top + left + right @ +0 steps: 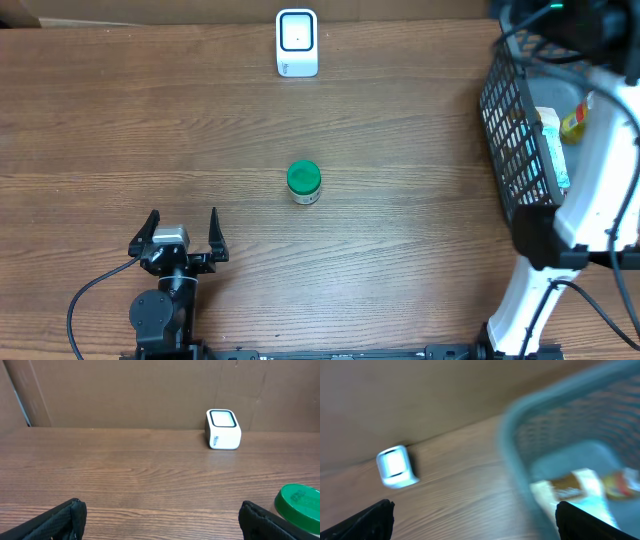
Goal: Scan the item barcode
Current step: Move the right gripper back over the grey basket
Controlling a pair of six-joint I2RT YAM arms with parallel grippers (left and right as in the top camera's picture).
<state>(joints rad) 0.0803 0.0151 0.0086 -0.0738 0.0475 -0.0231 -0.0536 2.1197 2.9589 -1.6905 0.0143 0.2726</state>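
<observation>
The item, a small jar with a green lid (303,182), stands upright in the middle of the wooden table; its lid (300,502) shows at the right edge of the left wrist view. The white barcode scanner (297,43) with its pale, dark-rimmed window sits at the table's far edge, also visible as scanner (223,429) and, blurred, scanner (395,466). My left gripper (182,232) rests open near the front left, left gripper (161,510) holding nothing. My right gripper (475,517) is open and empty, above the left rim of the basket (520,435).
A dark mesh basket (515,140) stands at the right, with a yellow item (572,120) and a white and teal packet (553,150) inside. The white right arm (590,200) reaches up along it. A brown cardboard wall (150,390) backs the table.
</observation>
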